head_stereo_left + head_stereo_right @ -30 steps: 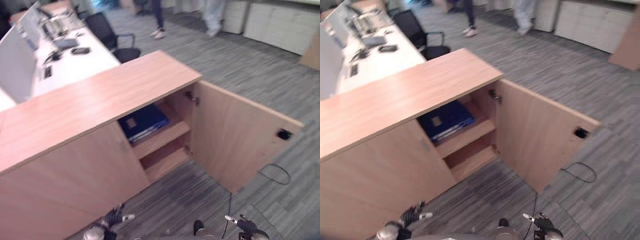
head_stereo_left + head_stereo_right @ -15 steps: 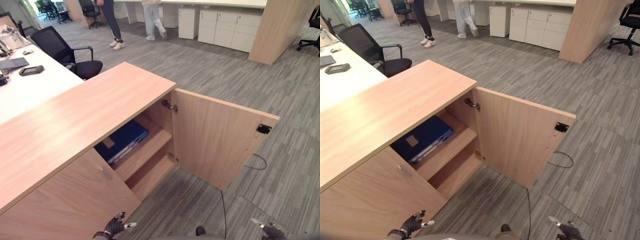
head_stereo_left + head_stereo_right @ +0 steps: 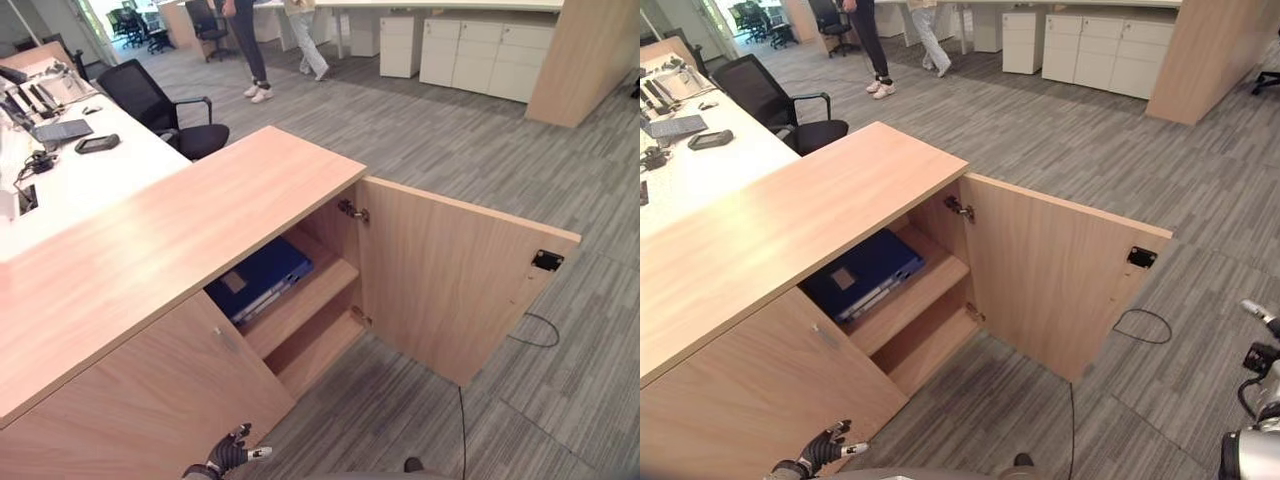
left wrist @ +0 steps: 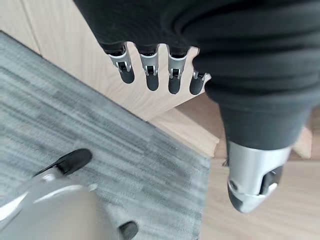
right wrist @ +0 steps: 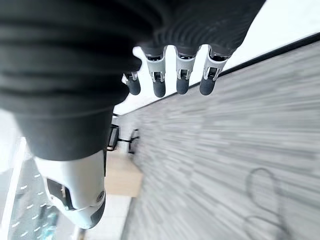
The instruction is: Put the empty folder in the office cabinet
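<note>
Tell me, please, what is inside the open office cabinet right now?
A blue folder lies flat on the upper shelf of the cabinet; the lower shelf shows bare wood. The closed left door hides the rest of the inside.

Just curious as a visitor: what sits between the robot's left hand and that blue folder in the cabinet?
In the eye views, the closed cabinet door stands between the left hand and the blue folder on the upper shelf.

Silver, dark-tipped fingers [image 4: 147,70] under dark ribbed hand [image 5: 75,60] covers

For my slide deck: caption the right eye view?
Blue folder lies on open cabinet's upper shelf; both hands empty.
</note>
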`<state>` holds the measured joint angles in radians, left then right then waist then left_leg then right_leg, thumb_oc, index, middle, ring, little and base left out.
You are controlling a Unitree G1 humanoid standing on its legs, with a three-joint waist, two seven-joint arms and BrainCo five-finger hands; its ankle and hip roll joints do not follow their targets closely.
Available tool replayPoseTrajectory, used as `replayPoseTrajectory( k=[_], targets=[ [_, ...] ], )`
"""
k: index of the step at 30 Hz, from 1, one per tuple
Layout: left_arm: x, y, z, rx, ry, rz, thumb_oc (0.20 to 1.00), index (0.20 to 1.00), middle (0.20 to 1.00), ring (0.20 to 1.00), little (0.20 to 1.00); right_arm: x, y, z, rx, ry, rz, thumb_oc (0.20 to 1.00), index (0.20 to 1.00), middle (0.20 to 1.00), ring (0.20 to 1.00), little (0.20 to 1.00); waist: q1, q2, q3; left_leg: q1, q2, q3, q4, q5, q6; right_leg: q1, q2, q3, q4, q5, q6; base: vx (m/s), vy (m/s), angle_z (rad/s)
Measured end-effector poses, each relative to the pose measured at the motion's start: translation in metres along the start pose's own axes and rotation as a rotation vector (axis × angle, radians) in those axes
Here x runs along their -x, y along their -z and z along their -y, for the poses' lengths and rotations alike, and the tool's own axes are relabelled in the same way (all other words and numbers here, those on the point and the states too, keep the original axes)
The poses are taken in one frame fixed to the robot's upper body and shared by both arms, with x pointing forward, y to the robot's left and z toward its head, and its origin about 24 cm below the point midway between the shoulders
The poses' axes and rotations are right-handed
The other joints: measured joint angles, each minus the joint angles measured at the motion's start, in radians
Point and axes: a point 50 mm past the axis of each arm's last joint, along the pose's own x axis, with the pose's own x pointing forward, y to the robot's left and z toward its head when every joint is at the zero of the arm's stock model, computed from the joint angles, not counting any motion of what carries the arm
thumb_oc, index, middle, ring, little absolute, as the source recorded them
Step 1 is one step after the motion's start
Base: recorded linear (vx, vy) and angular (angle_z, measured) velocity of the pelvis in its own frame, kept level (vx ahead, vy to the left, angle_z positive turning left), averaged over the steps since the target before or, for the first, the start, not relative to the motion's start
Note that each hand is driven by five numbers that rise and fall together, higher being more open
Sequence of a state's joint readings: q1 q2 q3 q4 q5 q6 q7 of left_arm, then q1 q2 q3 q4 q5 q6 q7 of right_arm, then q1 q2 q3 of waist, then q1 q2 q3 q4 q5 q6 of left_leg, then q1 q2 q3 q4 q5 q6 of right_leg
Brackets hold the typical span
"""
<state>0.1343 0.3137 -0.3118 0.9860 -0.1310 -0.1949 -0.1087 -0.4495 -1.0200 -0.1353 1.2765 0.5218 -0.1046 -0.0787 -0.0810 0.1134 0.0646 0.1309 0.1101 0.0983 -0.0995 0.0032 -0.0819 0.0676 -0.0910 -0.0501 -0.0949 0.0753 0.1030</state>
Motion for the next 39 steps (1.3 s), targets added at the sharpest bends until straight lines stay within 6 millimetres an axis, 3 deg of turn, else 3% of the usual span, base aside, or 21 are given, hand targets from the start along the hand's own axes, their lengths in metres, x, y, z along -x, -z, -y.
replayPoseTrajectory(
  k=[3, 7, 9, 10, 13, 22, 27, 35, 39],
  targets=[
    [-0.001, -0.003, 0.0, -0.002, 0.001, 0.01, 1.0, 1.0, 1.0, 1.0, 1.0, -0.003, -0.022, -0.013, -0.001, -0.034, 0.062, 1.0, 1.0, 1.0, 1.0, 1.0, 0.015, -0.011, -0.006, -0.002, -0.001, -0.008, 0.01, 0.01, -0.007, 0.003, -0.001, -0.015, 0.0, -0.003, -0.003, -0.01, -0.02, 0.11],
    [-0.001, -0.004, 0.0, -0.001, -0.004, 0.01, 1.0, 1.0, 1.0, 1.0, 1.0, -0.003, -0.052, -0.049, -0.011, -0.114, 0.131, 1.0, 1.0, 1.0, 1.0, 1.0, 0.027, -0.009, -0.008, 0.004, -0.002, -0.014, 0.01, 0.014, -0.009, 0.006, -0.001, -0.02, 0.0, 0.003, -0.005, 0.0, -0.025, 0.05],
    [-0.002, -0.006, -0.001, -0.002, -0.005, 0.016, 1.0, 1.0, 1.0, 1.0, 1.0, -0.002, -0.057, -0.061, -0.026, -0.139, 0.143, 1.0, 1.0, 1.0, 1.0, 1.0, 0.04, -0.007, -0.009, 0.003, -0.001, -0.023, 0.01, 0.015, -0.011, 0.01, -0.001, -0.025, 0.0, 0.003, -0.005, 0.0, -0.018, 0.13],
    [-0.003, -0.009, -0.001, -0.003, -0.006, 0.023, 1.0, 1.0, 1.0, 1.0, 1.0, 0.001, -0.058, -0.077, -0.037, -0.178, 0.144, 1.0, 1.0, 1.0, 1.0, 1.0, 0.053, -0.003, -0.011, 0.001, 0.0, -0.033, 0.01, 0.018, -0.011, 0.017, 0.0, -0.039, 0.0, 0.0, -0.007, -0.01, -0.016, 0.22],
    [-0.004, -0.009, 0.0, -0.001, -0.008, 0.024, 1.0, 1.0, 1.0, 1.0, 1.0, 0.006, -0.049, -0.1, -0.051, -0.215, 0.122, 1.0, 1.0, 1.0, 1.0, 1.0, 0.071, 0.003, -0.015, -0.006, 0.0, -0.053, 0.01, 0.023, -0.013, 0.02, -0.001, -0.055, 0.0, -0.007, 0.001, -0.01, -0.019, 0.19],
    [-0.004, -0.002, 0.012, 0.02, 0.015, -0.004, 1.0, 1.0, 1.0, 1.0, 1.0, 0.018, -0.034, -0.132, -0.084, -0.281, 0.128, 1.0, 1.0, 1.0, 1.0, 1.0, 0.033, 0.007, -0.026, -0.014, 0.021, -0.082, 0.0, 0.023, -0.013, 0.03, 0.019, -0.077, 0.0, -0.009, -0.009, 0.01, -0.014, 0.06],
    [-0.004, -0.001, 0.014, 0.026, 0.008, -0.008, 1.0, 1.0, 1.0, 1.0, 1.0, 0.026, -0.019, -0.14, -0.08, -0.328, 0.148, 1.0, 1.0, 1.0, 1.0, 1.0, 0.022, 0.008, -0.044, -0.014, 0.023, -0.084, 0.0, 0.025, -0.012, 0.03, 0.021, -0.08, 0.0, -0.007, -0.017, 0.0, 0.0, 0.0],
    [-0.001, 0.007, 0.004, 0.061, -0.058, -0.043, 1.0, 1.0, 1.0, 1.0, 1.0, 0.074, 0.035, -0.173, -0.101, -0.57, 0.157, 1.0, 1.0, 1.0, 1.0, 1.0, -0.021, -0.031, -0.098, -0.017, 0.039, -0.078, 0.0, 0.023, -0.024, 0.02, 0.036, -0.073, 0.0, -0.011, -0.028, -0.01, -0.005, -0.03],
    [0.001, 0.013, -0.004, 0.092, -0.099, -0.065, 1.0, 1.0, 1.0, 1.0, 1.0, 0.104, 0.05, -0.173, -0.122, -0.697, 0.199, 1.0, 1.0, 1.0, 1.0, 1.0, -0.02, -0.037, -0.102, -0.039, 0.047, -0.075, 0.0, 0.023, -0.023, -0.006, 0.043, -0.071, 0.0, -0.011, -0.027, -0.01, -0.018, -0.03]
  ],
)
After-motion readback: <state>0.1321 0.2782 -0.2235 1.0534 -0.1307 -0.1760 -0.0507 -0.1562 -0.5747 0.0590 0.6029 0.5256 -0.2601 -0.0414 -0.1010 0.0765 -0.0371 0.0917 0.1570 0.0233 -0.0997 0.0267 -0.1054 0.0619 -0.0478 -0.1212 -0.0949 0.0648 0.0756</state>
